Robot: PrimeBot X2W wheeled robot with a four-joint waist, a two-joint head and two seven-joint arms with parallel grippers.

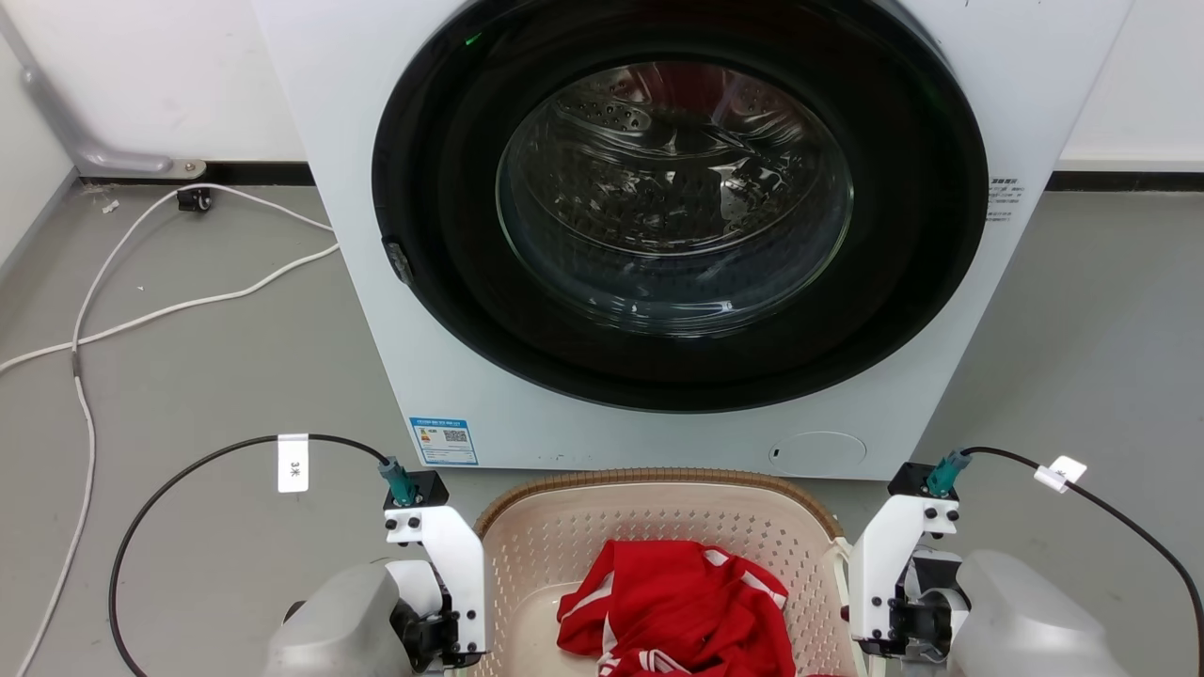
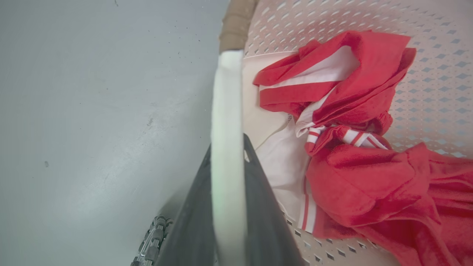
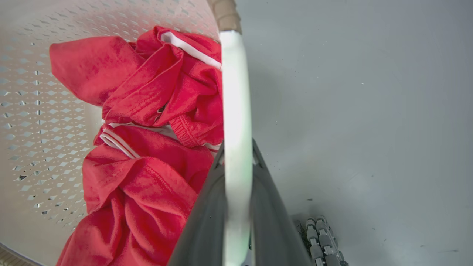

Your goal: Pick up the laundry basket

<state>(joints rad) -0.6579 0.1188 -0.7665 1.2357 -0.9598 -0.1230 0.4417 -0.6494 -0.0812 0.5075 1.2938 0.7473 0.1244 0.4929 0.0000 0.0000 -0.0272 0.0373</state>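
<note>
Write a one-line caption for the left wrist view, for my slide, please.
Left gripper shut on the white handle of the laundry basket, which holds red-and-white clothes; grey floor alongside.

Laundry basket on the floor just before the washing machine, clothes inside it, left end effector astride its left handle, right end effector astride its right handle, cable lying further left.
</note>
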